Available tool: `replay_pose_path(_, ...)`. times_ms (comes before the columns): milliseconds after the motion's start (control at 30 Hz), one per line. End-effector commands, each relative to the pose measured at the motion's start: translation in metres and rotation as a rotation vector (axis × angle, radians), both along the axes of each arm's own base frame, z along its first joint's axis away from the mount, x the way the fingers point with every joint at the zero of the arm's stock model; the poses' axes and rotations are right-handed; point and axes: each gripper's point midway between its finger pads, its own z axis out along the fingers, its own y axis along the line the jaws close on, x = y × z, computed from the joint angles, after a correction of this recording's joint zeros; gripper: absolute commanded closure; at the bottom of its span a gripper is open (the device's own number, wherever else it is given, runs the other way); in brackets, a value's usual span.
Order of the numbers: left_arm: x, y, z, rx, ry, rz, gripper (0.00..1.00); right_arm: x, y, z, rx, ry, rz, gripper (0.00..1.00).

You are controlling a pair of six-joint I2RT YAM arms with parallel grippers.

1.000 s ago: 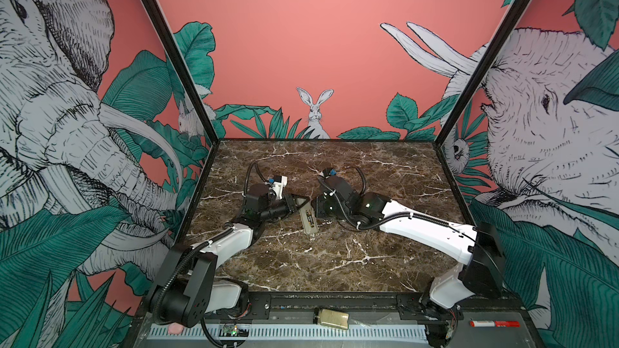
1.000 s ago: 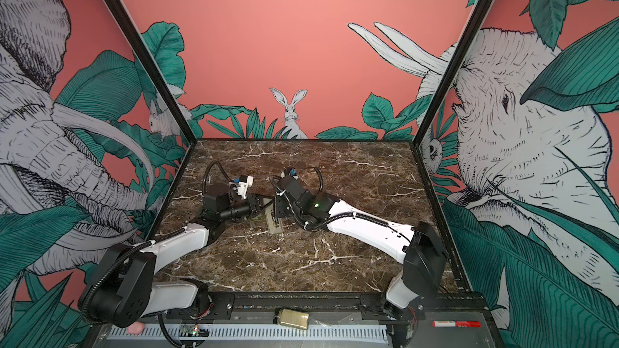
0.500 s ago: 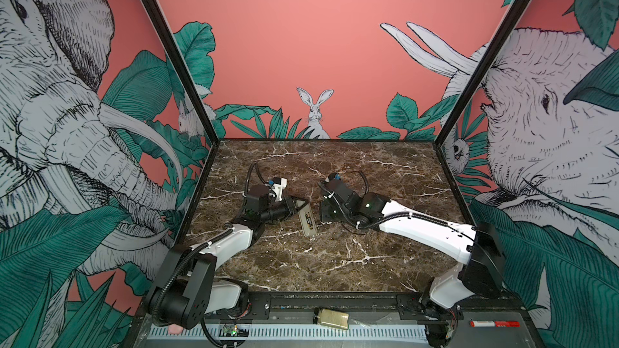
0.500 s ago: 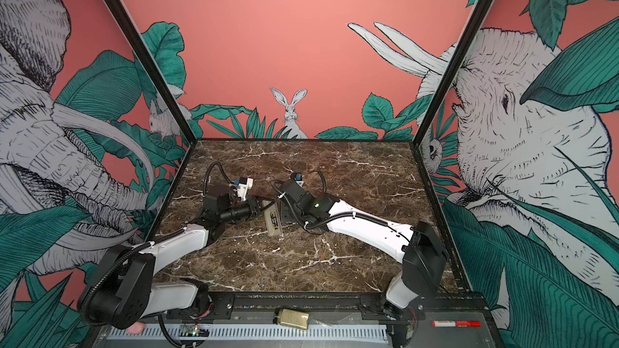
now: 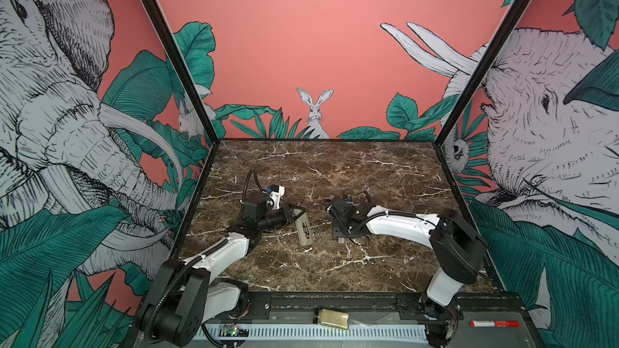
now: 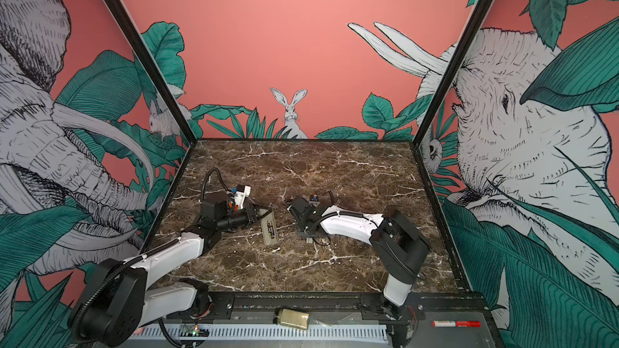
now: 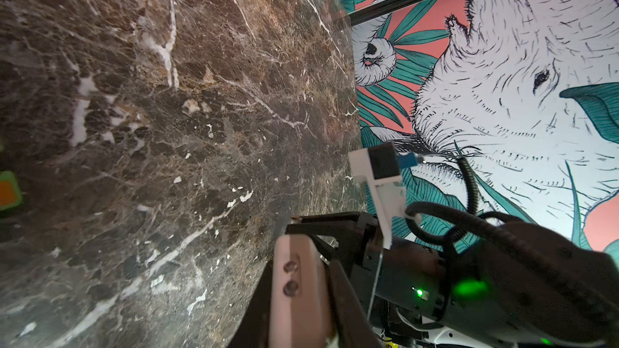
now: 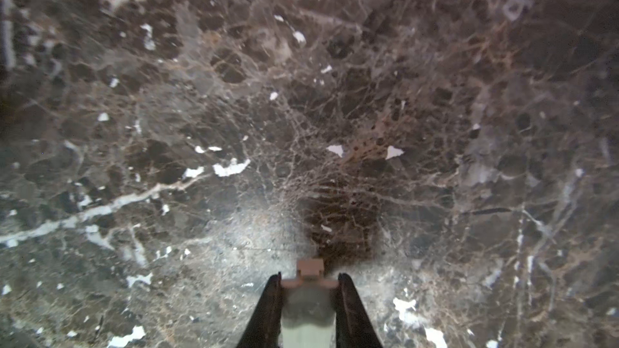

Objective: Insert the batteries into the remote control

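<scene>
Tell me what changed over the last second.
The right claw, gripping a small grey cover, drew back from the remote toward the right. The left claw kept its hold on the remote, which moved a little toward the front.

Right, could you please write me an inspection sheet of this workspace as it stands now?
Surface: brown marble tabletop, white-veined.
Job's things: remote control back-up, gripped at its far end; batteries likely the dark shapes in its recess, too small to confirm; battery cover off.
Clutter: jar and red marker on the front rail, off the marble.
Grippers: left gripper shut on the remote control; right gripper shut on the battery cover, pointing down.
Cables: black conduits loop above both wrists; thin wire lies by the right gripper.
Surroundings: jungle mural walls on three sides.
</scene>
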Motion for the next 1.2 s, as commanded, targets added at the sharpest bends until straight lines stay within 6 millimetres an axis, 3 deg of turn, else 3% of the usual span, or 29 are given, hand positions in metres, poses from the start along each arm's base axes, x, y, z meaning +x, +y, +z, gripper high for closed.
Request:
replay_pose_path(0, -0.004, 0.003, 0.002, 0.001, -0.024, -0.002, 1.0, 0.005, 0.005, -0.007, 0.057, 0.004, -0.057, 0.96)
replay_pose_path(200, -0.008, 0.005, 0.002, 0.0, -0.027, 0.002, 1.0, -0.003, -0.005, -0.019, 0.02, 0.049, -0.085, 0.89)
replay_pose_path(433, -0.01, 0.005, 0.004, -0.003, -0.033, 0.005, 1.0, -0.008, -0.012, -0.015, -0.001, 0.066, -0.099, 0.61)
replay_pose_path(533, -0.01, 0.007, 0.003, -0.002, -0.035, 0.012, 1.0, -0.011, -0.015, -0.015, -0.001, 0.075, -0.107, 0.55)
replay_pose_path(800, -0.009, 0.009, 0.001, 0.001, -0.041, 0.027, 1.0, -0.025, -0.011, -0.017, -0.005, 0.128, -0.099, 0.53)
replay_pose_path(1167, -0.016, 0.011, -0.005, 0.005, -0.031, 0.031, 1.0, -0.034, 0.017, -0.015, 0.009, 0.164, -0.029, 0.54)
